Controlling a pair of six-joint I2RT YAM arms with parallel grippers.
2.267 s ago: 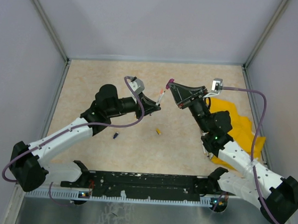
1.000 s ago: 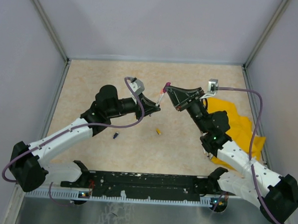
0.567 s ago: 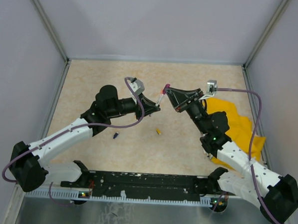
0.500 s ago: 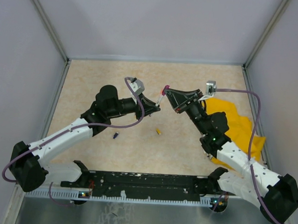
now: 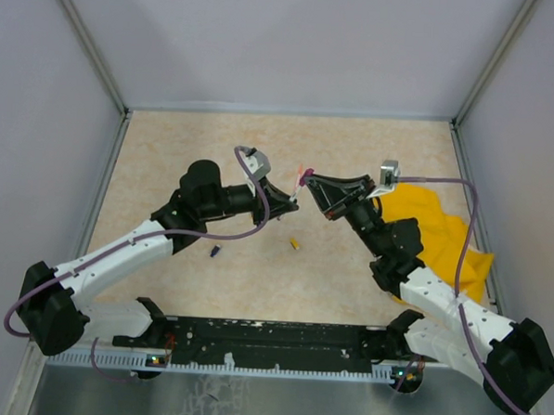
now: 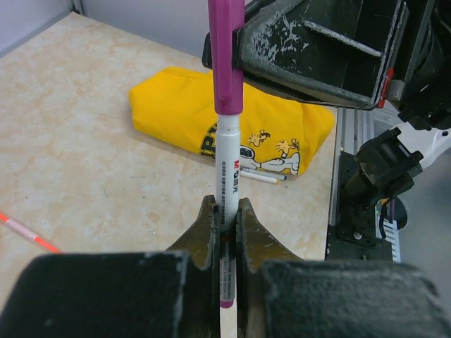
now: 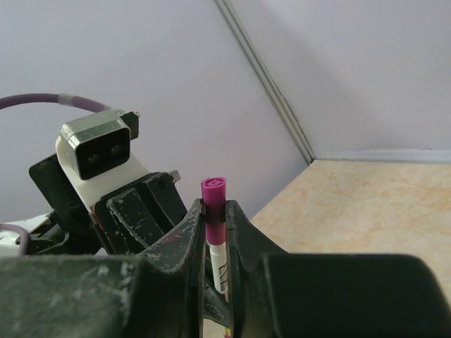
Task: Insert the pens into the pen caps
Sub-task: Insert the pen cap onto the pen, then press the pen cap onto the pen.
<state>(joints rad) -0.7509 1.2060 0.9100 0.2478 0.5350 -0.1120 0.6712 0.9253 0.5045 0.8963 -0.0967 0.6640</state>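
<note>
My left gripper is shut on a white pen that stands upright between its fingers. A purple pen cap sits over the pen's top end, and my right gripper is shut on that cap. From above, the two grippers meet tip to tip over the middle of the table, the left gripper below the right gripper. A yellow cap and a dark blue cap lie loose on the table.
A yellow cloth lies at the right, under the right arm, with thin pens at its near edge. An orange-pink pen lies on the table. Grey walls close in the beige table on three sides.
The right gripper has come down and to the left with the purple cap, onto the tip of the pen. The left arm has hardly moved.
</note>
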